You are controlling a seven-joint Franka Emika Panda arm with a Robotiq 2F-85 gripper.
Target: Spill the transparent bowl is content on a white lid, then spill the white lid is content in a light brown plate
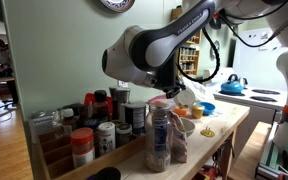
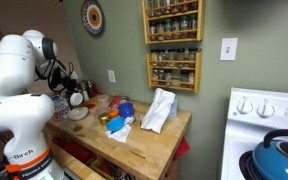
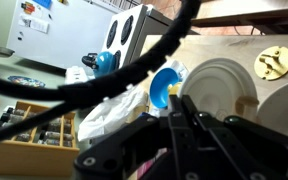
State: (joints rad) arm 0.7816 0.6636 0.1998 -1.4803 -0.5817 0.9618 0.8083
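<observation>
In the wrist view my gripper (image 3: pixel 180 102) is shut, with the rim of a lid between its fingers. It hangs above the wooden table. Held up in the fingertips is a round white lid (image 3: pixel 220 84). A paler round plate (image 3: pixel 286 104) lies at the right edge. A blue bowl (image 3: pixel 164 84) sits tilted to the left of the lid. It also shows in both exterior views (image 1: pixel 206 108) (image 2: pixel 124 108). In both exterior views the gripper (image 1: pixel 165 93) (image 2: pixel 74 96) is raised well over the table. I cannot make out the transparent bowl.
A crumpled white bag (image 3: pixel 109 112) (image 2: pixel 159 110) lies on the table (image 2: pixel 149 145). A yellow round piece (image 3: pixel 274 62) (image 1: pixel 208 131) lies on the wood. Several spice jars (image 1: pixel 104 125) stand along one edge. A blue kettle (image 2: pixel 280 155) sits on the stove.
</observation>
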